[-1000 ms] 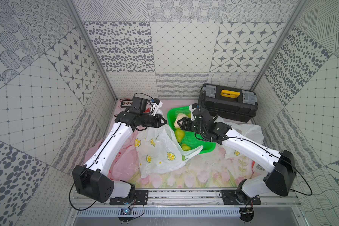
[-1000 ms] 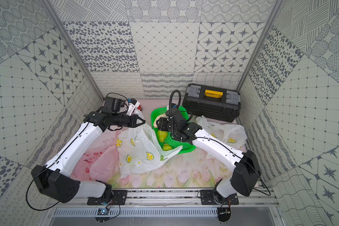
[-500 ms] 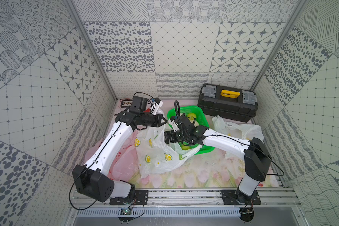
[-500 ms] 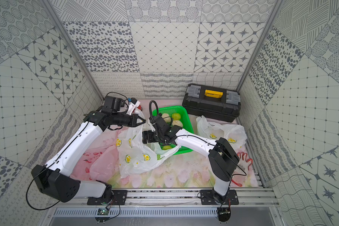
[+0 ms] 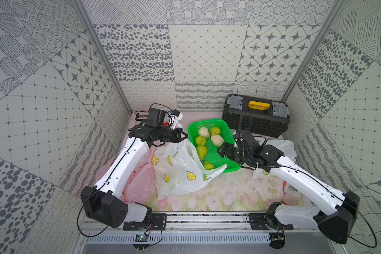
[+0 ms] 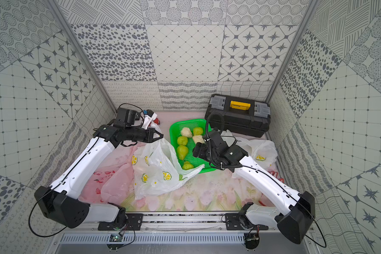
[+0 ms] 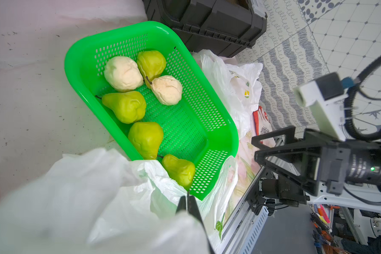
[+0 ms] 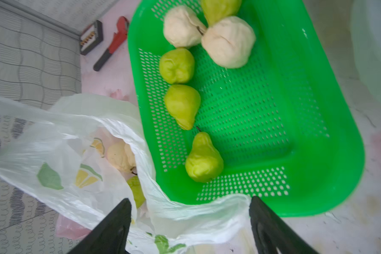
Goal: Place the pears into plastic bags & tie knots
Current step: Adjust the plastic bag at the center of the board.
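Observation:
Several pears (image 5: 201,151) lie in a green mesh basket (image 5: 207,120), some yellow-green, two pale cream (image 7: 122,73). A white lemon-print plastic bag (image 5: 180,171) stands open against the basket's left side, its near flap draped over the basket's front corner. My left gripper (image 5: 186,136) is shut on the bag's raised upper edge (image 7: 97,187). In the right wrist view a cream pear (image 8: 119,157) and a green pear (image 8: 136,191) lie inside the bag. My right gripper (image 8: 189,202) hangs open and empty above the basket's front right part, over the bag's flap.
A black toolbox (image 5: 254,114) with a yellow latch stands behind the basket. A pink bag (image 5: 139,180) lies flat under my left arm. Another lemon-print bag (image 6: 262,151) lies crumpled at the right. A red wrench (image 8: 112,46) rests near the back wall.
My right gripper moved from the basket to the bag's mouth and opened, then drew back right over the basket, empty. The left gripper has kept the bag's edge up.

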### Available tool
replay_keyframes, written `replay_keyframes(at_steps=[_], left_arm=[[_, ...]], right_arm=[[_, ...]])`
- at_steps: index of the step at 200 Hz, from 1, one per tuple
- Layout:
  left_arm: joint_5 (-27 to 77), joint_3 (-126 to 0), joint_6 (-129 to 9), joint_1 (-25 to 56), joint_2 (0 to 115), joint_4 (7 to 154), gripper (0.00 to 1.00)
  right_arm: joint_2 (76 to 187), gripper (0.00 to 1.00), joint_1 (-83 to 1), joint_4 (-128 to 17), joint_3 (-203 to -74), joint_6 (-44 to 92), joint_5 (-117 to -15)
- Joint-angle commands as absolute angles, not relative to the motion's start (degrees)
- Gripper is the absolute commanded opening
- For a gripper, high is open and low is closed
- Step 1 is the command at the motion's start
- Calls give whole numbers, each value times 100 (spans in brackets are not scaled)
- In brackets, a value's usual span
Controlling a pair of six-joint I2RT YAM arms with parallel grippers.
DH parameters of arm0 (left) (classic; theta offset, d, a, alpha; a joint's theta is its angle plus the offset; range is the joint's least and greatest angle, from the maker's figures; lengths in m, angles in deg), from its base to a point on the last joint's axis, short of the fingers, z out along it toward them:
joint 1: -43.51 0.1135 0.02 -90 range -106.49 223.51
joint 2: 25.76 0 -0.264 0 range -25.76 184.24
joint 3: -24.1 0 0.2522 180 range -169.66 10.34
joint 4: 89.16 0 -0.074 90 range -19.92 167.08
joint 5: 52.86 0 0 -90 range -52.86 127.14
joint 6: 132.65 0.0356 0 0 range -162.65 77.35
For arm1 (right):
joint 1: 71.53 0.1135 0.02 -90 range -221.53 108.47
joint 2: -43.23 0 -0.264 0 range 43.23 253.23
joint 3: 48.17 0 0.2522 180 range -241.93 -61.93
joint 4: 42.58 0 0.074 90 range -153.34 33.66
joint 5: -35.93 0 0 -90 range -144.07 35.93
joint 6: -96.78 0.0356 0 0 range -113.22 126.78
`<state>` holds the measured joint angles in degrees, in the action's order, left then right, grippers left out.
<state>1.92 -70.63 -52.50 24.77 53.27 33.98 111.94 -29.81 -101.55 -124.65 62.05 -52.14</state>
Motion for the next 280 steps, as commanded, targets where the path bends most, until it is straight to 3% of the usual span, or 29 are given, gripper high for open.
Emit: replay_keyframes(at_steps=[1,33,52,91,119,170,208,263,280], left_arm=[[207,-7141,-5109,2477,5308,3314,0],[181,-7131,-5152,2471,5259,3296,0],[165,-7079,-5187,2470,5207,3308,0],[387,-7097,-5245,2470,5010,3254,0],[747,-7235,-5245,2477,4770,3015,0],[1886,-7668,-5477,2478,4163,2437,0],[1983,-7804,-5553,2476,3617,2205,0],[1473,-7098,-5873,2470,3416,2394,0],[1144,-7162,-5840,2474,3430,2527,0]], right_arm=[[11411,82,-2930,-10496,-12066,6965,-5099],[11576,74,-2845,-9970,-11772,7195,-5219],[11778,64,-2841,-9694,-11702,7140,-5257],[11862,16,-2715,-9261,-11903,6954,-5391],[11687,0,-2485,-9517,-12679,6259,-5283],[12174,0,-2371,-10048,-14876,4715,-6055],[12871,0,-2434,-10523,-16448,4031,-6628],[13264,0,-2907,-10570,-16577,3997,-6769],[13249,5,-2977,-10452,-16625,4009,-6864]])
